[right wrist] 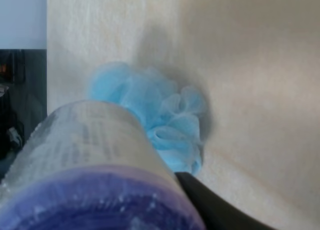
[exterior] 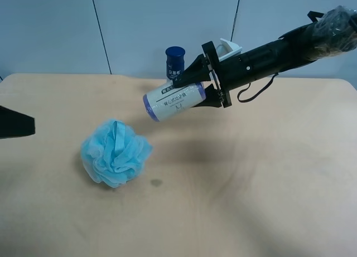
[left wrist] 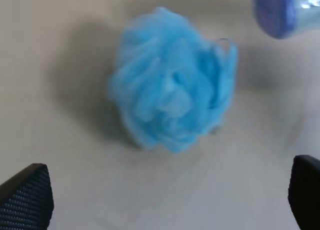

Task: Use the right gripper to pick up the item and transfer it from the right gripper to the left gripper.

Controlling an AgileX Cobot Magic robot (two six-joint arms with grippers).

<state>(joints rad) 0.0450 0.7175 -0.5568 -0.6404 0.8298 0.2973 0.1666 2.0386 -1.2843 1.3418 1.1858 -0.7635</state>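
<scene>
The item, a stubby roll with a white printed label and purple ends, hangs tilted in the air above the table. My right gripper is shut on it, one black finger on each side. The right wrist view shows the roll close up with one finger beside it. My left gripper is open and empty, its two fingertips wide apart, over the table near the pouf. The roll's purple end shows in the left wrist view. Only a black part of the left arm shows at the exterior high view's left edge.
A fluffy light-blue bath pouf lies on the wooden table, between the two arms; it also shows in both wrist views. A navy bottle with a navy cap stands at the table's back, behind the roll.
</scene>
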